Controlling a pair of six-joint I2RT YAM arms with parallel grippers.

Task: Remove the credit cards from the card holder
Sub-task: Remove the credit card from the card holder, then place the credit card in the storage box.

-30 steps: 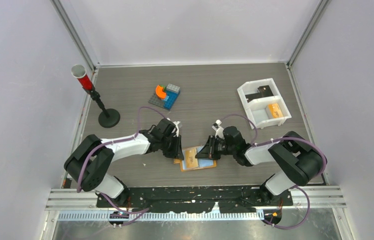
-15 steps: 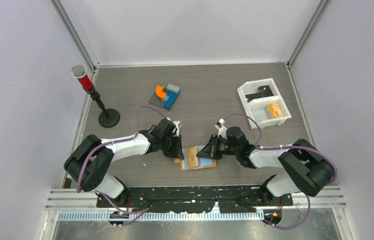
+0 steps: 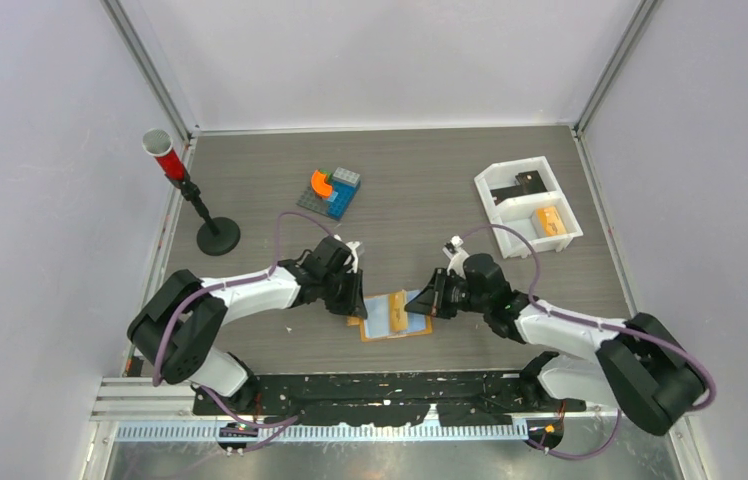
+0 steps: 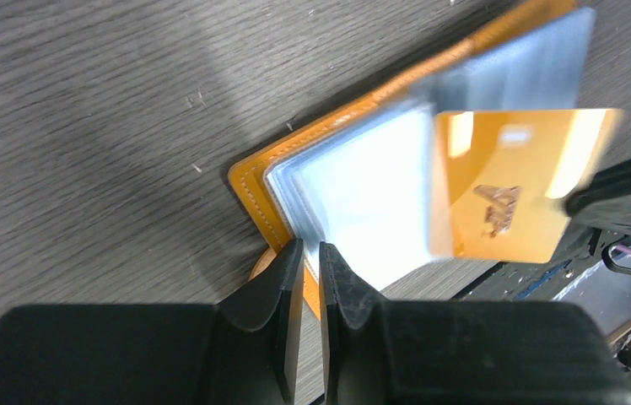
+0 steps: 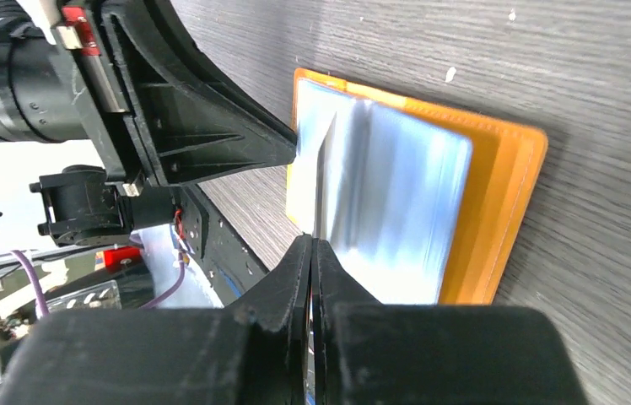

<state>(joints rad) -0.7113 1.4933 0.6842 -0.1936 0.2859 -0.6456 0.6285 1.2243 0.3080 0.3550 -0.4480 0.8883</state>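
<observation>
The tan-orange card holder (image 3: 382, 318) lies open on the table between my two arms, its pale blue sleeves (image 4: 363, 202) facing up. My left gripper (image 4: 310, 249) is shut on the holder's left edge and pins it to the table. My right gripper (image 5: 312, 242) is shut on one credit card (image 4: 515, 181), a gold-orange one with a small logo. The card stands on edge (image 5: 322, 169) over the holder's right half, mostly drawn out of its sleeve. In the top view the left gripper (image 3: 354, 300) and the right gripper (image 3: 418, 304) face each other across the holder.
A white two-compartment tray (image 3: 510, 168) at the back right holds an orange block (image 3: 549, 220) and a dark item (image 3: 528, 181). Toy bricks (image 3: 332, 190) sit at the back middle. A red cup on a black stand (image 3: 217, 236) rises at the left.
My right arm has drawn back to the right, pulling the card further out of the holder, and its jaws have tightened on it. The left arm and the holder have stayed put.
</observation>
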